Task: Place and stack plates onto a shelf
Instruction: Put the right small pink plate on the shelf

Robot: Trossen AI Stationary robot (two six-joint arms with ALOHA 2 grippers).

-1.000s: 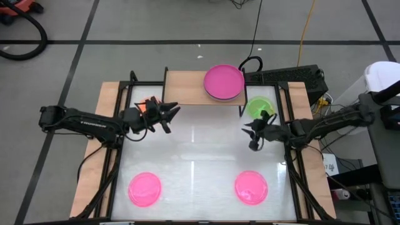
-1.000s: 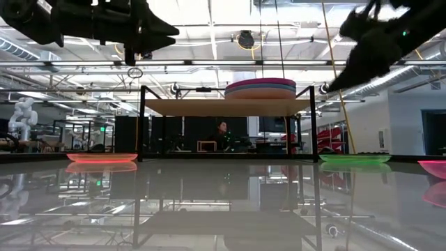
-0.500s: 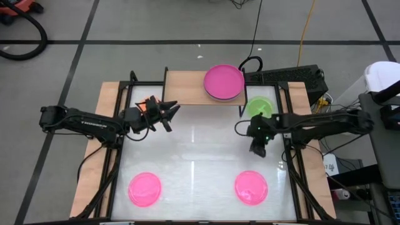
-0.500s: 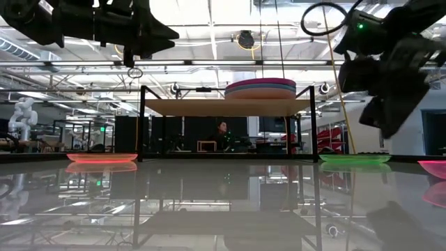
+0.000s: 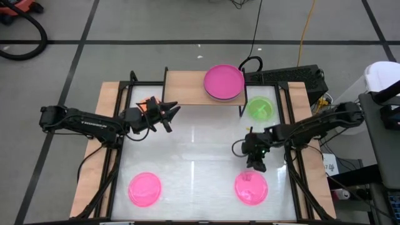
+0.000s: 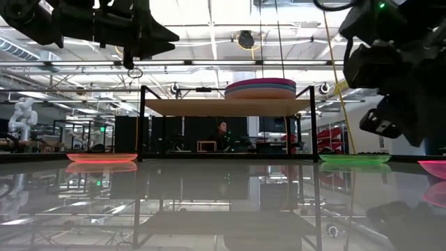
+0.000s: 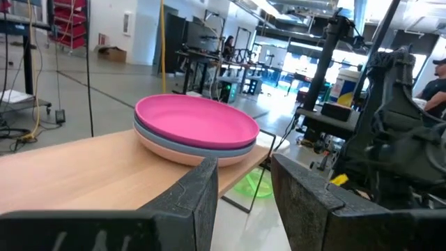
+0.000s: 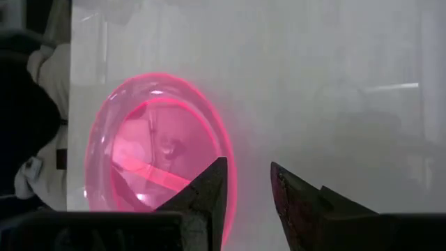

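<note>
Two hot-pink plates (image 5: 145, 189) (image 5: 251, 187) bear no legible writing.

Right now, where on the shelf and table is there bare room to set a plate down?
The shelf has bare board beside its plate stack. The table is bare in the middle, between the two hot-pink plates in front and the shelf. It is crowded near the right-hand hot-pink plate, where the right gripper hangs.
</note>
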